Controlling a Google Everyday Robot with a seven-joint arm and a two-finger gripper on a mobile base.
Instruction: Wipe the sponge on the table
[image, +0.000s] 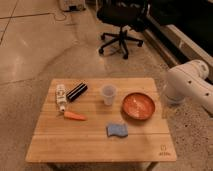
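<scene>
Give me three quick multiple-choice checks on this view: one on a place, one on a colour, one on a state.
1. Where is the sponge?
A. In the bowl
B. On the table, on the camera's side of the bowl
C. On the floor

2. What colour is the bowl?
A. Orange
B. Green
C. White

3. What is the gripper's state?
A. Holding the sponge
B. Empty and raised, right of the bowl
C. Pressing on the table

Answers:
1 B: the sponge lies on the wood, apart from the bowl and nearer the camera.
2 A: its inside and rim are orange.
3 B: the gripper hangs part open above the table, and nothing touches the sponge.
</scene>
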